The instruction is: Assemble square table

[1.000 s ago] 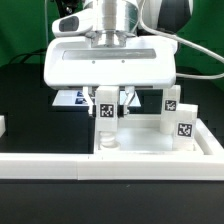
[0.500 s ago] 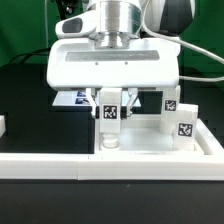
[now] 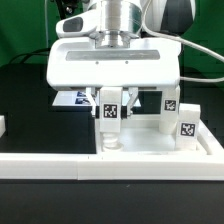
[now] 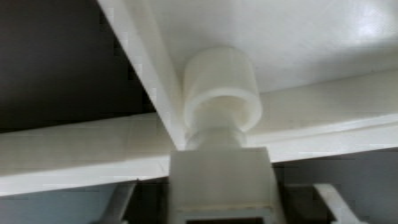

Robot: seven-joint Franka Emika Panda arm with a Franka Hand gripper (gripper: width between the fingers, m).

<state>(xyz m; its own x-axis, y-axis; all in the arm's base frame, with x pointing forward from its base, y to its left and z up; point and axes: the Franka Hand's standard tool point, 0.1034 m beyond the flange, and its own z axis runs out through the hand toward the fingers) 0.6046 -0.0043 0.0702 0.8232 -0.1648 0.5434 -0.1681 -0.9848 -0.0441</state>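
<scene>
My gripper [image 3: 111, 107] hangs at a slant over the square table top [image 3: 150, 145], and it is pinching a small white leg post [image 3: 110, 118] between its two fingers [image 3: 97, 101]. The leg post stands upright and has a black-and-white tag on its face. Its bottom end goes down to a corner of the table top, on the exterior view's left side of the slab, and a little round white bump shows right under it there. I cannot tell if the leg is all the way into the corner hole. The table top is a flat white slab with a raised rim, and it lies on the black table [image 3: 25, 100]. Two more leg posts [image 3: 179, 118] stand close together on the exterior view's right side of the slab, each with a tag. Behind my gripper, a flat strip with black-and-white tags, the marker board [image 3: 72, 99], lies on the table. A long white rail [image 3: 60, 165] runs across the front, just before the slab. In the wrist view, the round white bump sits against the white rims where they meet at the corner.
</scene>
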